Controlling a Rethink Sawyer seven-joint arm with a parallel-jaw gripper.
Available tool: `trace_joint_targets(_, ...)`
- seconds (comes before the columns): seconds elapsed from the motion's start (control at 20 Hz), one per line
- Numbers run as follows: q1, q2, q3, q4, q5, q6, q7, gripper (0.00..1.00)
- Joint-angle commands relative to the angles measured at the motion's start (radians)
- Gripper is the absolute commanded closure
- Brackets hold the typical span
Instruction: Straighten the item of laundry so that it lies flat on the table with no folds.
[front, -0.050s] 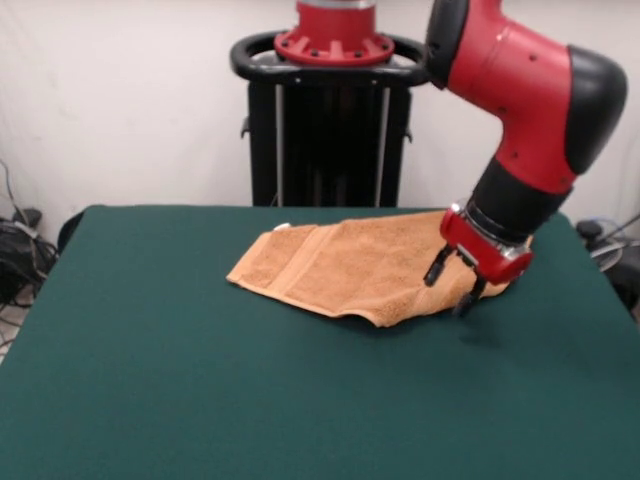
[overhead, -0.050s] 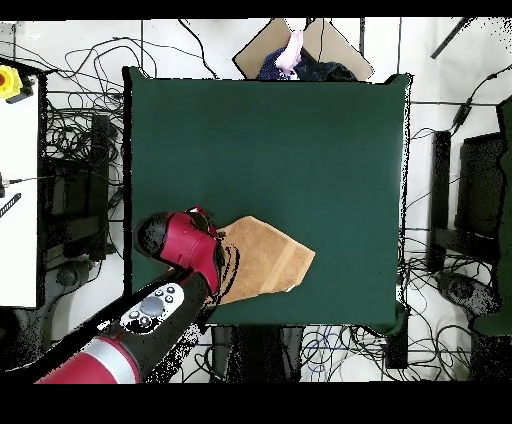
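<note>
In the front view the gripper (front, -0.050s: 455, 282) hangs low at the towel's (front, -0.050s: 345, 265) right-hand end, its two dark fingers (front, -0.050s: 437, 267) parted with a clear gap between them and pointing down toward the cloth's near right edge; I judge the jaws released, clasping nothing, though whether the tips already touch the terry I cannot tell; the towel lies on the table (front, -0.050s: 200, 380) toward its far side and right of centre, well clear of the near edge; from the jaws the bulk of the cloth stretches toward 9 o'clock, ending in a blunt corner at the far left, so its long axis runs roughly 9 to 3 with a slight tilt, the left end a little nearer the camera; the shape is not square: the near edge rises in a soft hump at about 7 o'clock from the jaws, which suggests a layer doubled under or over there; a woven band shows as a faint stripe near the left end, and a small white fleck at the far left corner may be the tag; in the overhead view the towel (overhead, -0.050s: 262, 260) sits near the table's (overhead, -0.050s: 270, 140) bottom edge, and the arm's red wrist (overhead, -0.050s: 185, 245) covers its 9 o'clock end; the coming move, I judge, turns on drawing this end away from the rest.
</note>
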Motion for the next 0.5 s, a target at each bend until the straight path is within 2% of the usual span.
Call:
trace_joint_targets(0.05,0.070,0.092,-0.049,-0.087,-0.060,0.324,0.341,0.00)
trace_joint_targets(0.15,0.106,0.094,-0.109,-0.110,-0.107,0.459,0.362,0.00)
trace_joint_targets(0.25,0.121,0.084,-0.130,-0.117,-0.131,0.529,0.369,0.00)
trace_joint_targets(0.5,0.093,0.069,-0.100,-0.131,-0.133,0.551,0.339,0.00)
